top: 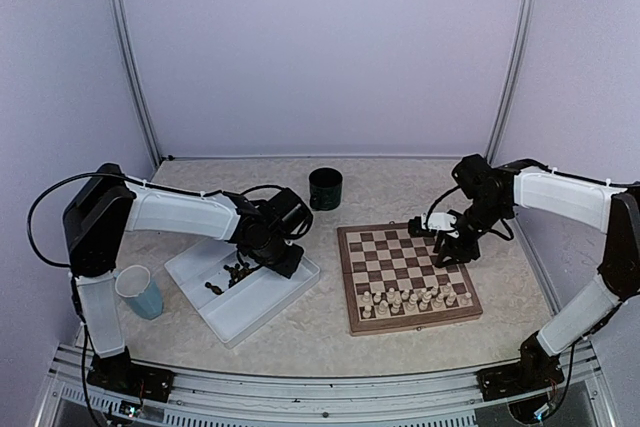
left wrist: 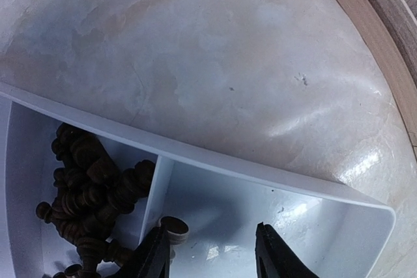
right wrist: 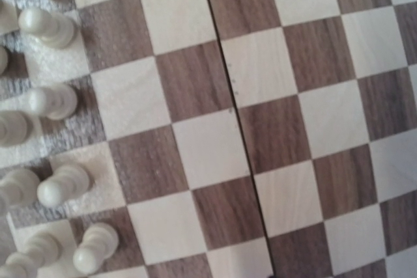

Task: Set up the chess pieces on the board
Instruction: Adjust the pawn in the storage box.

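- Left gripper point(left wrist: 208, 260): jaws stood apart with a dark piece between them, by the left finger. It was low over the tray point(left wrist: 260, 172), above the compartment nearest the board point(top: 344, 282). That compartment held one dark piece, by the divider.
- Other dark pieces point(left wrist: 91, 187): heaped in the next compartment, across the divider, to the left of the left gripper and slightly nearer. They lay jumbled, mostly on their sides, with long axes pointing every way, so no single approach line was offered.
- Judgement: the coming move turned on reaching the lone piece in the compartment nearest the board. The left arm was much the nearer.
- Light pieces point(top: 410, 299): stood upright on the board's two near rows.
- Right gripper point(top: 445, 239): over the board's far right part, well apart from the tray. Its fingers were absent from its wrist view and too small overhead. I cannot tell whether it was open, shut or holding anything.
- Lone dark piece: just beside the left gripper's left finger. Its base showed, but its kind was uncertain.
- Hard to make out: the bases of the left fingers were cut off by the frame edge, and the dark pieces could not be counted. The right arm covered some far squares. No dark piece could be confirmed on the board.
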`<state>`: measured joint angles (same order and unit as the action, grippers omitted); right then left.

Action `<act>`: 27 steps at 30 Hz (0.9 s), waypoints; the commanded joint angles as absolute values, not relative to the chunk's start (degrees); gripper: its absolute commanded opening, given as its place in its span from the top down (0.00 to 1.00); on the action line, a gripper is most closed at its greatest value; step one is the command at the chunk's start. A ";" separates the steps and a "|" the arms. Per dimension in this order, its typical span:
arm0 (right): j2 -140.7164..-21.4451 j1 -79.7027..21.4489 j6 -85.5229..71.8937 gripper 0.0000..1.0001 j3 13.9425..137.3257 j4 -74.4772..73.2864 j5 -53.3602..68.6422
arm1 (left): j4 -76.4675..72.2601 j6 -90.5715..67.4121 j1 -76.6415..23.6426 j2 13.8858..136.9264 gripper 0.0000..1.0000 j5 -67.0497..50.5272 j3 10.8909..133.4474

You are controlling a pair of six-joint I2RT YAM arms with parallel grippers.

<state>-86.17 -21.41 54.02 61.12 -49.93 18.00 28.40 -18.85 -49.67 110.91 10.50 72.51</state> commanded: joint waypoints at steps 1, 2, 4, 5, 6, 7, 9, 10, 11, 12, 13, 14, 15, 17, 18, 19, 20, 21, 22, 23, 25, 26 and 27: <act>-87.16 -20.83 53.83 0.61 62.14 -49.86 20.19 | 32.12 -19.47 -50.79 114.11 0.55 11.69 72.68; -87.26 -20.83 53.84 0.61 62.09 -49.79 20.27 | 31.63 -19.08 -51.39 113.56 0.55 11.12 72.75; -87.50 -20.83 53.81 0.61 62.18 -49.67 20.48 | 30.54 -17.98 -52.68 112.49 0.55 10.02 72.74; -87.66 -20.83 53.79 0.61 62.25 -49.64 20.68 | 29.87 -17.50 -53.26 111.97 0.55 9.09 72.91; -87.89 -20.83 53.79 0.61 62.30 -49.68 20.85 | 28.71 -16.77 -53.74 111.01 0.56 7.64 72.90; -88.06 -20.84 53.79 0.61 62.43 -49.74 21.05 | 27.34 -16.48 -54.19 110.24 0.56 6.48 72.60; -88.31 -20.91 53.79 0.61 62.64 -49.65 21.24 | 24.67 -16.88 -54.42 107.47 0.56 5.18 71.53; -88.41 -20.92 53.79 0.61 62.71 -49.62 21.22 | 23.95 -17.28 -54.23 106.56 0.57 5.12 70.93; -88.48 -20.92 53.79 0.61 62.75 -49.63 21.30 | 23.68 -17.87 -53.69 105.67 0.57 5.67 70.49; -88.50 -20.92 53.75 0.61 62.72 -49.61 21.31 | 24.10 -18.53 -53.08 105.26 0.57 6.53 70.45; -88.51 -20.92 53.66 0.61 62.75 -49.58 21.45 | 24.59 -19.07 -52.42 104.98 0.58 7.23 70.55; -88.51 -20.92 53.55 0.61 62.74 -49.59 21.58 | 25.19 -19.41 -51.98 105.00 0.58 8.00 70.57; -88.51 -20.92 53.48 0.61 62.63 -49.46 21.80 | 25.48 -19.69 -51.68 105.03 0.58 8.95 70.50; -88.51 -20.92 53.23 0.61 62.36 -49.39 21.96 | 26.25 -20.23 -51.03 105.28 0.57 10.23 70.43; -88.51 -20.92 53.18 0.61 62.28 -49.33 22.09 | 26.64 -20.29 -50.65 105.63 0.57 9.95 70.60; -88.51 -20.92 53.10 0.61 62.23 -49.31 22.23 | 26.96 -20.18 -50.31 106.10 0.56 9.55 70.84; -88.46 -20.94 53.04 0.61 62.14 -49.24 22.24 | 27.45 -20.07 -50.20 107.01 0.56 9.29 71.15; -88.42 -20.92 53.00 0.61 62.07 -49.18 22.32 | 27.78 -19.93 -50.25 107.61 0.56 9.10 71.52; -88.42 -20.92 52.93 0.61 62.03 -49.15 22.34 | 28.10 -19.75 -50.34 108.43 0.56 8.65 71.98; -88.46 -20.92 52.85 0.61 62.05 -49.18 22.46 | 28.34 -19.51 -50.55 108.98 0.56 8.29 72.44; -88.44 -20.92 52.82 0.61 62.04 -49.27 22.62 | 28.64 -18.91 -51.10 110.11 0.56 7.81 72.76; -88.44 -20.92 52.75 0.61 61.99 -49.24 22.60 | 28.74 -18.42 -51.48 110.26 0.56 7.62 72.72; -88.34 -20.92 52.74 0.61 61.90 -49.11 22.62 | 28.78 -18.30 -51.90 110.25 0.56 7.75 72.69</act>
